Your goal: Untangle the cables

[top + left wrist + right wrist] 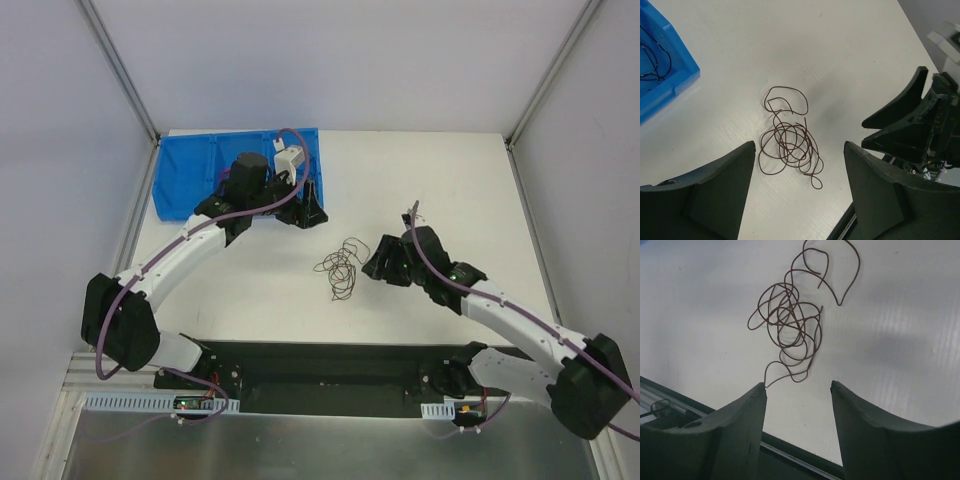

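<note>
White tabletop (450, 180) is serving as the work surface. Right gripper (797, 385) is hovering with its jaws apart, one tip just beside a stray end of the cables (790, 330), which are lying in a loose tangle between both arms. Left gripper (799, 144) is hanging spread too, near the blue bin (200, 185). Closing on several loops at once would be cinching the knot tighter.

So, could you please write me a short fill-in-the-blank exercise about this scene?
The wire tangle lies on the ___ table.
The plastic bin at the far left is ___.
The left claw and the right claw are both ___, gripping nothing.
Missing words: white; blue; open.
</note>
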You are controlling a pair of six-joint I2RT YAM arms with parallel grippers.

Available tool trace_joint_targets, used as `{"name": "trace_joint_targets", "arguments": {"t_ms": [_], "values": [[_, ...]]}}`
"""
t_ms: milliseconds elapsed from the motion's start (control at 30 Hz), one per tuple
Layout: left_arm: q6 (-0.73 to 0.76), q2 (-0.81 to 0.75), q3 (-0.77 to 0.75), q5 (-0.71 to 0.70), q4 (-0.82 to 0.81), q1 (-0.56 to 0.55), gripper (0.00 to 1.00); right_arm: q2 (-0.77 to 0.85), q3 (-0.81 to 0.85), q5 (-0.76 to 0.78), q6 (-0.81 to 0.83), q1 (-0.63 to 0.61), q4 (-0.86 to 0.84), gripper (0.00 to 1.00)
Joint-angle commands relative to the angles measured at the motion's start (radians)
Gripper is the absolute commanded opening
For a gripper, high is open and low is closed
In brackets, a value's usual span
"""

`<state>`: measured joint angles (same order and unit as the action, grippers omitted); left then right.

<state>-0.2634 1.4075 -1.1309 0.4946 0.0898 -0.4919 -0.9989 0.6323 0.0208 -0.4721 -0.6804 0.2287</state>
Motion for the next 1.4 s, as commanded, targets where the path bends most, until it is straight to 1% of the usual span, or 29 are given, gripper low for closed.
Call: {"name": "trace_joint_targets", "arguments": {"t_ms": [0,33,100,233,333,467,600,733,867,1133,1167,1233,1300,1367], "values": [[0.033,-0.076,0.006,0.019,-0.002,-0.010,0.71,-0.163,0.088,-0.105,-0.092,0.001,-0.205,0.56],[0.027,-0.081,0.005,0.022,-0.002,-0.010,0.71,-0.211,0.114,-0.129,-0.100,0.001,-0.221,0.56],[0.012,-0.090,0.003,0.042,-0.002,-0.010,0.70,-0.315,0.168,-0.159,-0.112,-0.002,-0.224,0.51],[-0.003,-0.099,-0.003,0.062,-0.002,-0.010,0.70,-0.446,0.225,-0.156,-0.112,-0.002,-0.224,0.45],[-0.011,-0.110,-0.003,0.068,-0.002,-0.010,0.70,-0.500,0.241,-0.133,-0.092,-0.002,-0.224,0.40],[-0.026,-0.108,-0.009,0.088,-0.002,-0.010,0.70,-0.547,0.254,-0.120,-0.088,0.001,-0.224,0.40],[-0.030,-0.110,-0.009,0.098,-0.004,-0.010,0.69,-0.586,0.276,-0.128,-0.088,0.001,-0.224,0.38],[-0.033,-0.107,-0.009,0.108,-0.007,-0.010,0.63,-0.603,0.290,-0.116,-0.082,0.001,-0.224,0.33],[-0.036,-0.099,-0.007,0.116,-0.010,-0.010,0.62,-0.616,0.306,-0.098,-0.059,0.001,-0.221,0.25],[-0.033,-0.081,-0.006,0.119,-0.012,-0.010,0.61,-0.647,0.342,-0.088,-0.025,-0.001,-0.198,0.23],[-0.033,-0.081,-0.007,0.122,-0.012,-0.010,0.61,-0.647,0.346,-0.096,-0.022,-0.001,-0.198,0.17],[-0.030,-0.076,-0.006,0.125,-0.012,-0.010,0.61,-0.638,0.346,-0.101,-0.014,0.001,-0.195,0.01],[-0.027,-0.074,-0.007,0.134,-0.016,-0.010,0.61,-0.601,0.336,-0.102,-0.008,0.001,-0.178,0.00],[-0.028,-0.071,-0.003,0.154,-0.033,-0.010,0.65,-0.531,0.311,-0.123,-0.002,0.001,-0.164,0.01]]}}
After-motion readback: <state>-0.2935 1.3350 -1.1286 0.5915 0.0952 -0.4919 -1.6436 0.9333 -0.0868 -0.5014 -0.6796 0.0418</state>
